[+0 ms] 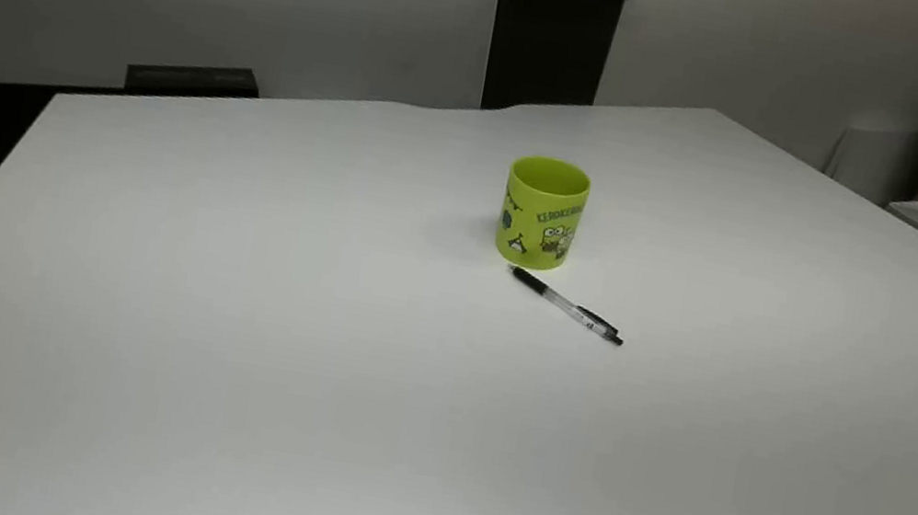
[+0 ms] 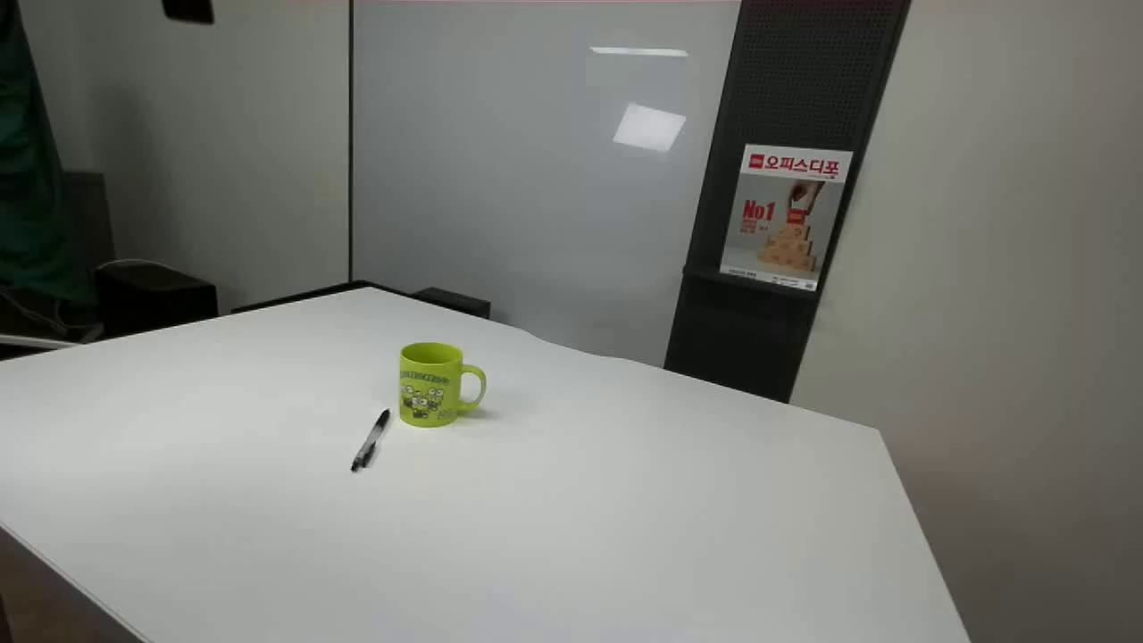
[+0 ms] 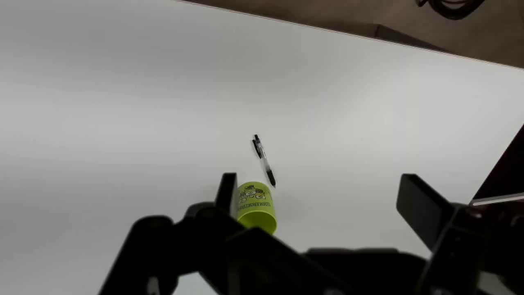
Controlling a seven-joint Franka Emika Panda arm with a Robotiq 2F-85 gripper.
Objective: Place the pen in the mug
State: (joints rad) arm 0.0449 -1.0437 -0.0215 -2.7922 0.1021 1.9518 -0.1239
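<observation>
The yellow-green mug [image 1: 539, 226] stands upright on the white table in both exterior views [image 2: 427, 386]. Its handle shows in an exterior view, and no pen shows inside it. The pen [image 1: 566, 306], black with a clear silvery middle, lies flat on the table beside the mug, its grip end near the mug's base; it also shows in an exterior view [image 2: 370, 441]. In the wrist view my gripper [image 3: 318, 177] is wide open with nothing between its fingers. The pen [image 3: 263, 159] lies beyond the fingertips, and the left finger partly covers the mug [image 3: 256, 200].
The white table [image 1: 227, 303] has its edge and the brown floor at the top of the wrist view. A whiteboard [image 2: 536, 161] and a dark post with a poster [image 2: 786, 219] stand behind the table. A small dark block [image 2: 188, 10] shows at an exterior view's top edge.
</observation>
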